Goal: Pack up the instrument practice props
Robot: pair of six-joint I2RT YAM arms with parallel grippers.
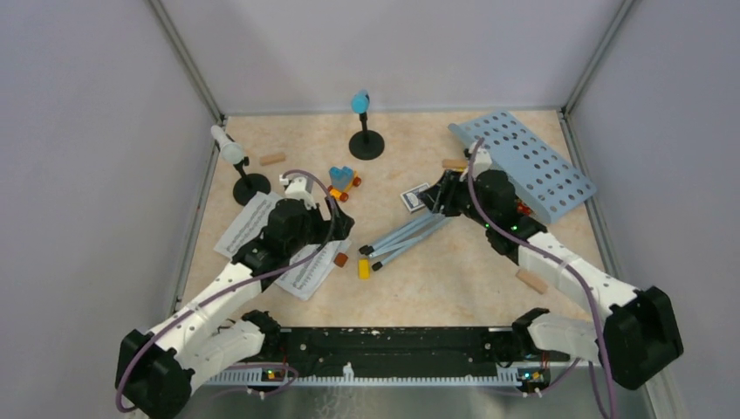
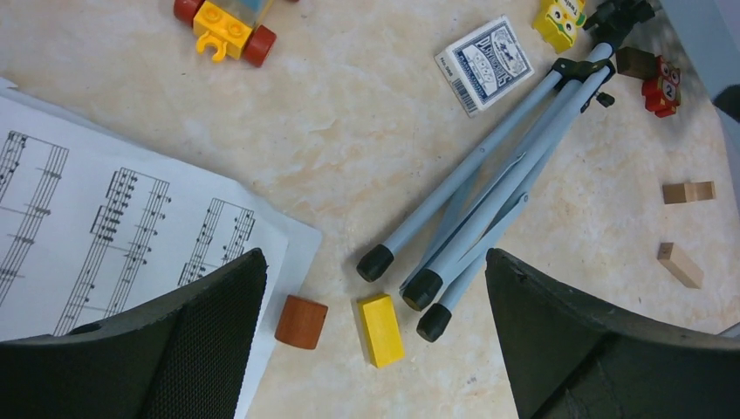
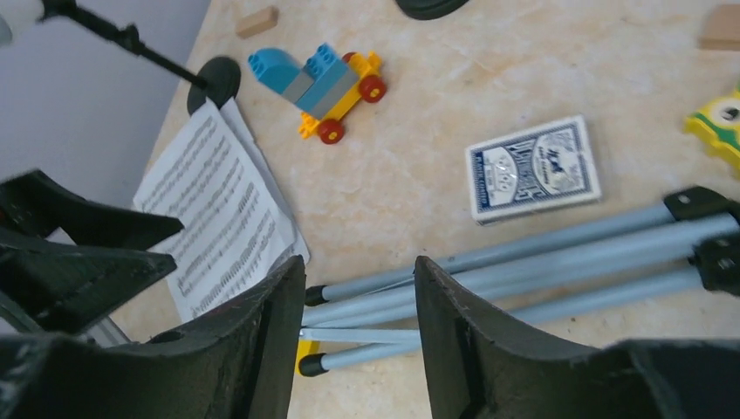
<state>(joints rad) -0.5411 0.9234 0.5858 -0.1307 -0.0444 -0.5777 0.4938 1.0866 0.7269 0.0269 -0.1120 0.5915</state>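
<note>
A: Pale marbled tabletop (image 1: 454,284), grey walls on three sides. Where's the music gear?

B: The blue holed rack (image 1: 524,166) lies tilted at the back right. The tripod legs (image 1: 406,237) are folded together, flat in the middle, feet just beside a yellow block (image 2: 381,329).

A: And the pages?

B: The sheet music (image 1: 253,223) lies on the left, partly under the left arm. The blue microphone (image 1: 359,100) stands on a black holder (image 1: 366,144) at the back. The white microphone (image 1: 229,144) sits on a second holder (image 1: 251,185) by the left wall.

A: Grippers?

B: The left gripper (image 2: 375,279) is spread wide above the edge of the pages, pinching nothing. The right gripper (image 3: 358,297) has its fingers parted over the legs, near the card deck (image 3: 532,168). Whether they touch the legs, I can't tell.
</note>
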